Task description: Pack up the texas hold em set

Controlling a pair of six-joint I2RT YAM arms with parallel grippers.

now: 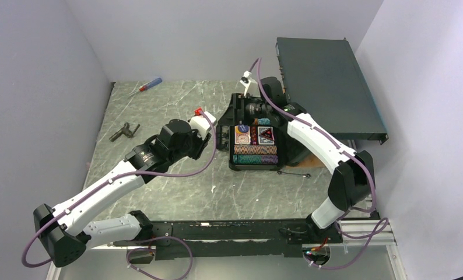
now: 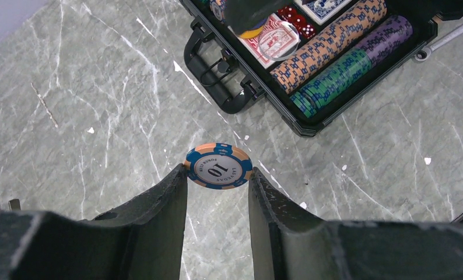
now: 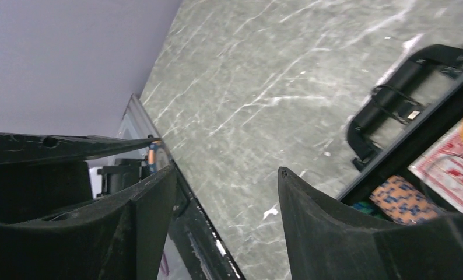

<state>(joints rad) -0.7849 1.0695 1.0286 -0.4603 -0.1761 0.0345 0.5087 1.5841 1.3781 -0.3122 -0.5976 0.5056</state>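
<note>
The texas hold em set's case (image 1: 253,166) lies open on the table, with rows of striped chips (image 2: 328,45), a red card deck (image 2: 274,42) and red dice (image 2: 293,17) inside. Its black handle (image 2: 216,70) points toward my left arm. My left gripper (image 2: 218,175) is shut on an orange-and-blue "10" poker chip (image 2: 218,166), held flat by its edges above bare table just left of the case. In the top view this left gripper (image 1: 214,137) is beside the case's left side. My right gripper (image 3: 226,175) hovers open and holds nothing over bare table just outside the case's back left corner.
A large flat dark rack box (image 1: 328,87) stands at the back right. A red-and-blue screwdriver (image 1: 148,85) lies at the back left, and a small black tool (image 1: 124,132) at the left. A thin wrench (image 1: 293,173) lies in front of the case.
</note>
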